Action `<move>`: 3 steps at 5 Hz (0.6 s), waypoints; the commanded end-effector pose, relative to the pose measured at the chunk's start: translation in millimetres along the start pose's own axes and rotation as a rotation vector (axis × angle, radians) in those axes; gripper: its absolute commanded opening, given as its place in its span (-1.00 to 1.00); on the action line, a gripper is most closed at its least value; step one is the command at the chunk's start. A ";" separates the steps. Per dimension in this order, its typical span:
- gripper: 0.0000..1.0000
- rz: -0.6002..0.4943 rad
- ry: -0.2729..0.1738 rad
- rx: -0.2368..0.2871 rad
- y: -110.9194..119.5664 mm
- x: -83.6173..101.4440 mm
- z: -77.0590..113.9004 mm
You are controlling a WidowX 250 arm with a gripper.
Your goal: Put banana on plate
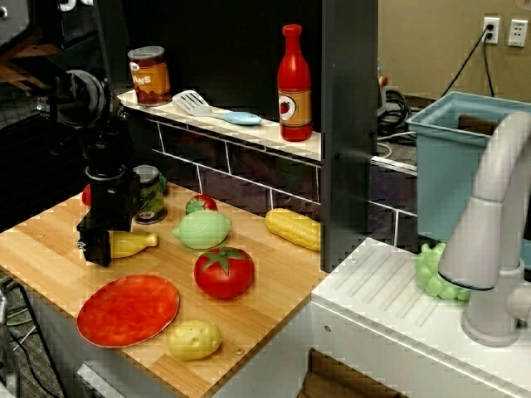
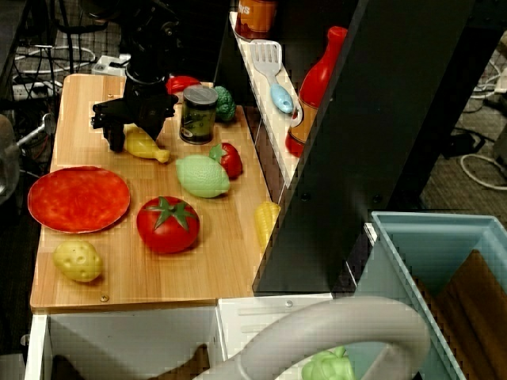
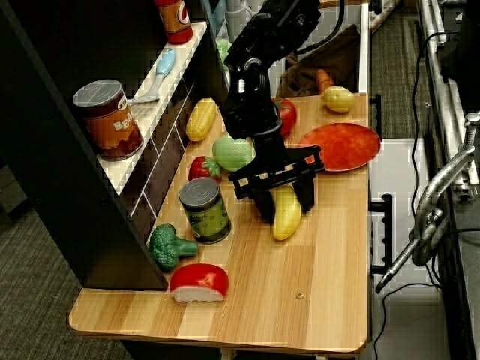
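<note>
While the banana [image 3: 286, 212] lies flat on the wooden counter [image 3: 315, 300], it is straddled across its long axis by the spread gripper [image 3: 283, 196]; the plate [image 3: 341, 145] is found just beyond

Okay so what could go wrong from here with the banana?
1. The gripper straddles the banana near its middle, but a free end may tilt or slip out on lifting.
2. The green can stands close beside the gripper; a sideways swing could knock it.
3. The plate is flat, so the rounded banana might roll off if released near its edge.
</note>
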State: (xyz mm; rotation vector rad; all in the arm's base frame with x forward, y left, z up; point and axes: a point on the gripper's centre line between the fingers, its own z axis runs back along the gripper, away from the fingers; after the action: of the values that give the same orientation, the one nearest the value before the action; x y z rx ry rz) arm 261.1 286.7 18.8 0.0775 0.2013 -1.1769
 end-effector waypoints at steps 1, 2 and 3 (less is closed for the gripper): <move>-1.00 0.029 -0.008 0.009 23.6 -12.3 43.1; -1.00 0.042 -0.043 0.019 19.8 -25.0 86.8; -1.00 0.011 -0.077 0.018 4.3 -33.5 111.7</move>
State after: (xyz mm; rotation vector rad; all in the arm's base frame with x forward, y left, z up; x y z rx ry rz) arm 265.0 294.4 95.1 -0.0589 0.1413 -1.1757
